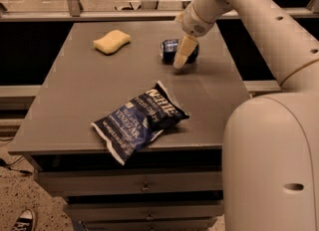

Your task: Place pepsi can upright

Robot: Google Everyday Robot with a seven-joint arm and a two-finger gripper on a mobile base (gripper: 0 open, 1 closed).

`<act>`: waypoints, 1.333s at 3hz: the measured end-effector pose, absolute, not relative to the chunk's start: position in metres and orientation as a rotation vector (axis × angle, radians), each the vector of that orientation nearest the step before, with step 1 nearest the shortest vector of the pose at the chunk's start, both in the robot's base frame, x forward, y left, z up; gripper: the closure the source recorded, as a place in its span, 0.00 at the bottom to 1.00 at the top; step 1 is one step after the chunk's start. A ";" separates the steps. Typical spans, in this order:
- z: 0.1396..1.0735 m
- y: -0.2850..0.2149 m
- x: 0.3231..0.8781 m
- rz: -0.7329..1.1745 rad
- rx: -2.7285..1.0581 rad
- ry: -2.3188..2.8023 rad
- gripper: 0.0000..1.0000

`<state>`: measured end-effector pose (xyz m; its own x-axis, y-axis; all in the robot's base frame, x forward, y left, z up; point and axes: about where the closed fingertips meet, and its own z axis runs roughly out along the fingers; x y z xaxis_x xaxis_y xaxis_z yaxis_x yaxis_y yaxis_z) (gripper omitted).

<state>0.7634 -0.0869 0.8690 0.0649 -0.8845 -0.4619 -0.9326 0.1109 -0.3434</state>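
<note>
The pepsi can [171, 51], small and dark blue, lies on its side near the back right of the grey table [75, 95]. My gripper [182, 56] hangs from the white arm right at the can, its pale fingers [181, 54] pointing down over the can's right part and hiding it. I cannot tell how the fingers stand around the can.
A dark blue crinkled chip bag [139, 120] lies near the table's front edge. A yellow sponge [111, 42] sits at the back left. A large white part of my arm fills the lower right. A shoe [22, 221] shows on the floor at the lower left.
</note>
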 end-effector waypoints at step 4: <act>0.855 -0.074 0.760 0.059 -1.990 1.852 0.11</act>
